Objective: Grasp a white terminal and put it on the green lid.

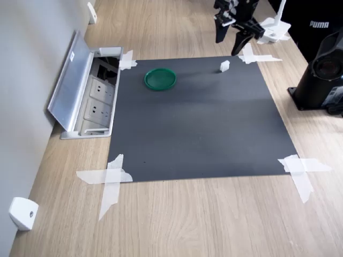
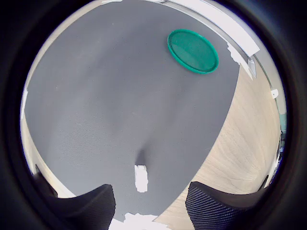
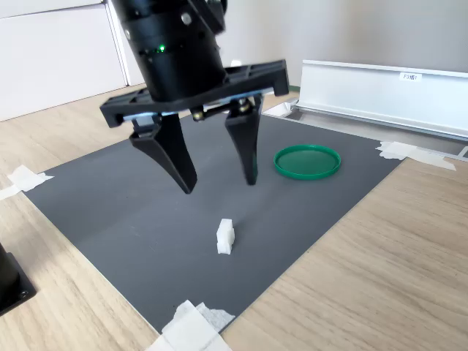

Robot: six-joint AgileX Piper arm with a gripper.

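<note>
The arm above the gripper (image 1: 233, 38) was cut off at the top edge of both exterior views, and in the wrist view only the two dark fingertips (image 2: 91, 206) showed at the lower rim, the rest lost in the black lens surround. The jaws stood wide apart, holding nothing, hanging above the mat (image 1: 198, 118) with clear air beneath them in the second exterior view.

The white terminal (image 3: 224, 237) stood upright on the mat, lower centre of the second exterior view, below and apart from the fingertips. In the first exterior view it sat near the mat's upper right corner (image 1: 224, 66). The green lid (image 3: 307, 161) lay flat on the mat, well apart from the terminal, right of centre there and upper centre-left in the first exterior view (image 1: 160, 78).

The dark grey mat was fixed at its corners with white tape (image 1: 110, 179) to a pale wood-grain table (image 1: 203, 219). An open socket box (image 1: 91, 101) with a raised metal flap sat at the mat's left edge in the first exterior view.
</note>
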